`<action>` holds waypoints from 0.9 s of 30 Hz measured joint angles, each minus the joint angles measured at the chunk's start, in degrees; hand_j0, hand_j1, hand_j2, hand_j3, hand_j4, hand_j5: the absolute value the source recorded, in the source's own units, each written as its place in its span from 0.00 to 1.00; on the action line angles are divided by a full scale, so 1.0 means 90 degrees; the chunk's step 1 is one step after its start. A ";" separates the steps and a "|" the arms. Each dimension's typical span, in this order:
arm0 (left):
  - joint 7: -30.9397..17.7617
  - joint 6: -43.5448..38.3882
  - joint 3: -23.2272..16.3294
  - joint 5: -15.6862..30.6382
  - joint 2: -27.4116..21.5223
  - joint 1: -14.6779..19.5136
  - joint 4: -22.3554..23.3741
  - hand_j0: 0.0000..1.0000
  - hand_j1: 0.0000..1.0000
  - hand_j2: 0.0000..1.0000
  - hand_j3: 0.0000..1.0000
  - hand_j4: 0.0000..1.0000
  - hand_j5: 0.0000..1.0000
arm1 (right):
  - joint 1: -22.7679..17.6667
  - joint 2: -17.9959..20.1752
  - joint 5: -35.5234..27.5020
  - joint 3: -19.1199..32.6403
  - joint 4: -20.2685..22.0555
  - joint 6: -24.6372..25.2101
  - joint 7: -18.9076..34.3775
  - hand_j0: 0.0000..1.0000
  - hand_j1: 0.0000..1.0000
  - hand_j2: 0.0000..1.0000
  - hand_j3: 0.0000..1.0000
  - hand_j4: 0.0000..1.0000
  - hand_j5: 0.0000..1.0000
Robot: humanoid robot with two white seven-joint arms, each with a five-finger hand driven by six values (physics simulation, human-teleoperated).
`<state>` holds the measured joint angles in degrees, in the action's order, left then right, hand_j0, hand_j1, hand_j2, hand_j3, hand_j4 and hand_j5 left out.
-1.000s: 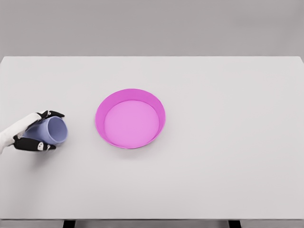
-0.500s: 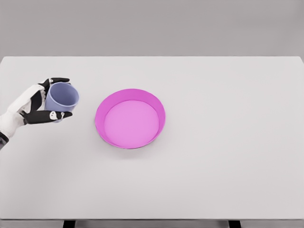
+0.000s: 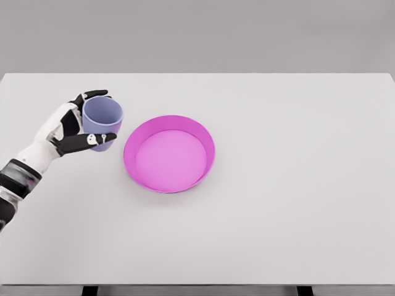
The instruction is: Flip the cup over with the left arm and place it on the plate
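Observation:
A lavender cup (image 3: 102, 121) hangs above the table with its open mouth up, tilted slightly toward me. My left hand (image 3: 92, 118) is shut on it, black fingers wrapped round its wall from the left. The cup sits just left of the magenta plate (image 3: 169, 153), apart from its rim. The plate lies flat near the table's middle with nothing in it. My right arm does not show.
The white table (image 3: 296, 185) runs across the whole view, its far edge against a grey wall and its front edge near the bottom of the picture.
My left hand has lifted the cup off the table, turned it from lying on its side to mouth up, and carried it right and away toward the plate.

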<state>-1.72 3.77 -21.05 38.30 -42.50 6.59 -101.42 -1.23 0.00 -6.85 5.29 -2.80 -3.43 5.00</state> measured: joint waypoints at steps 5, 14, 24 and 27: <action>-0.0003 0.0000 -0.0001 0.0011 0.0276 0.0029 0.0009 0.78 0.78 0.78 0.78 0.78 0.78 | 0.0000 0.0000 0.0000 -0.0001 0.0001 0.0000 0.0000 1.00 1.00 1.00 1.00 1.00 1.00; -0.0003 -0.0004 -0.0030 0.0001 0.0798 0.0195 0.0051 0.78 0.78 0.78 0.78 0.78 0.78 | 0.0000 0.0000 0.0000 0.0000 -0.0001 0.0000 0.0000 1.00 1.00 1.00 1.00 1.00 1.00; -0.0011 0.0019 -0.0159 -0.0040 0.1361 0.0410 0.0375 0.78 0.78 0.78 0.78 0.78 0.78 | 0.0000 0.0000 0.0000 0.0000 -0.0001 0.0000 0.0000 1.00 1.00 1.00 1.00 1.00 1.00; -0.0018 0.0036 -0.0256 -0.0055 0.1521 0.0527 0.0555 0.78 0.78 0.78 0.78 0.78 0.78 | 0.0000 0.0000 0.0000 0.0000 -0.0001 0.0000 0.0000 1.00 1.00 1.00 1.00 1.00 1.00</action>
<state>-1.88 4.10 -23.35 37.81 -28.81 11.34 -96.42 -1.23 0.00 -6.86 5.29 -2.81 -3.43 5.00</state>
